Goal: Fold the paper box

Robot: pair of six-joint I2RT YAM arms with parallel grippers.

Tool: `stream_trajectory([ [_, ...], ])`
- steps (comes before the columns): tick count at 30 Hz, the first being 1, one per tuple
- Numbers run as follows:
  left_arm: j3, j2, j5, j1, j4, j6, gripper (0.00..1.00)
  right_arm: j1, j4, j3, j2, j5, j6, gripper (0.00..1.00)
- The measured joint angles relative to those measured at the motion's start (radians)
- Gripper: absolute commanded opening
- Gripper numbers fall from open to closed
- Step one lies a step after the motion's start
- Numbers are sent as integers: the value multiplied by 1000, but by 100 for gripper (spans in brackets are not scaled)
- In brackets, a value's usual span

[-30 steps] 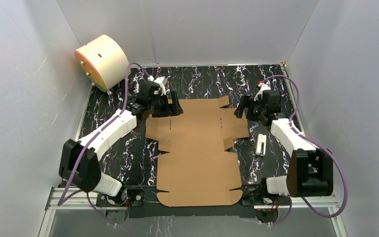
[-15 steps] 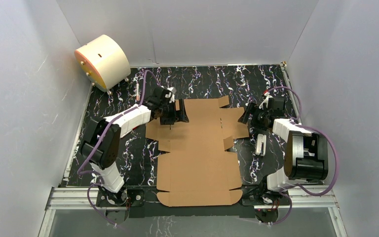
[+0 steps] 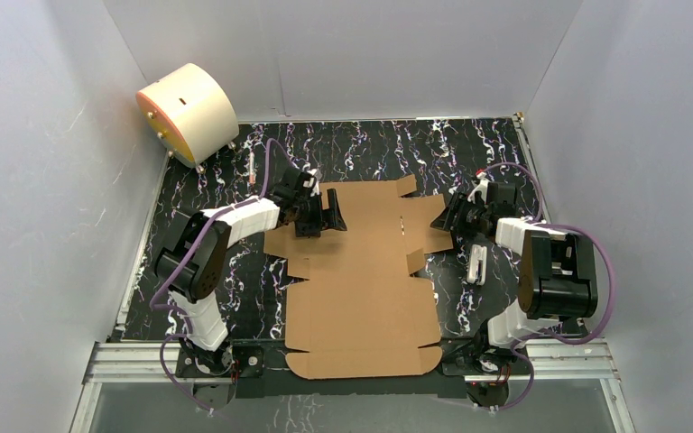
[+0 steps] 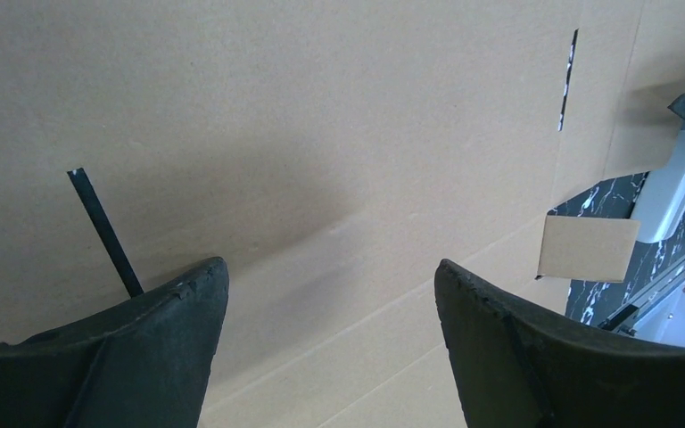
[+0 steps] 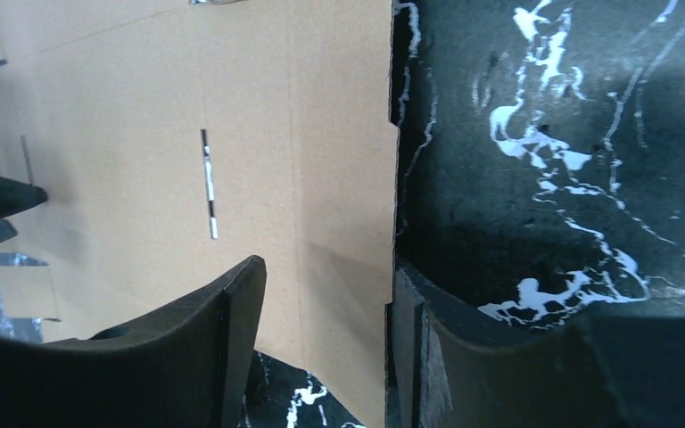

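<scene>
right wrist shows the right fingers (image 5: 187,357) half apart astride the right edge of the paper box (image 5: 143,89), a detail top external hides while alone showing the whole sheet flat on the tabletop (image 3: 370,144), with the left fingers (image 4: 160,348) wide over its far left panel; one finger should probably slip under before pinching.

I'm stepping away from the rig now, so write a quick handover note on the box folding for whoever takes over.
Left gripper: open, over the far left of the cardboard sheet, holding nothing.
Right gripper: open, straddling the sheet's far right flap edge.
Sheet: flat on the table, unfolded.
Done: nothing folded yet.
To do: fold up all flaps and walls, close the box.
</scene>
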State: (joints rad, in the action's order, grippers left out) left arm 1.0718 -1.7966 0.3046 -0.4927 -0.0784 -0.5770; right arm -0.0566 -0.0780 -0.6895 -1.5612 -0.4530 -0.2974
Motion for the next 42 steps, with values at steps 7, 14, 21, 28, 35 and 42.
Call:
stream_trajectory([
  [7,-32,1,19,5,60,-25,82,0,0,1,21,-79,-25,57],
  [14,-48,2,24,6,99,-34,82,0,9,1,103,-125,-41,61],
  [21,-49,2,26,6,101,-37,82,8,32,0,159,-150,-48,63],
  [28,-50,3,29,6,101,-37,82,53,34,-3,169,-160,-72,63],
  [35,-50,3,30,6,101,-37,81,155,35,-35,169,-151,-93,65],
  [42,-50,3,30,6,101,-37,81,250,34,-69,151,-118,-101,66],
])
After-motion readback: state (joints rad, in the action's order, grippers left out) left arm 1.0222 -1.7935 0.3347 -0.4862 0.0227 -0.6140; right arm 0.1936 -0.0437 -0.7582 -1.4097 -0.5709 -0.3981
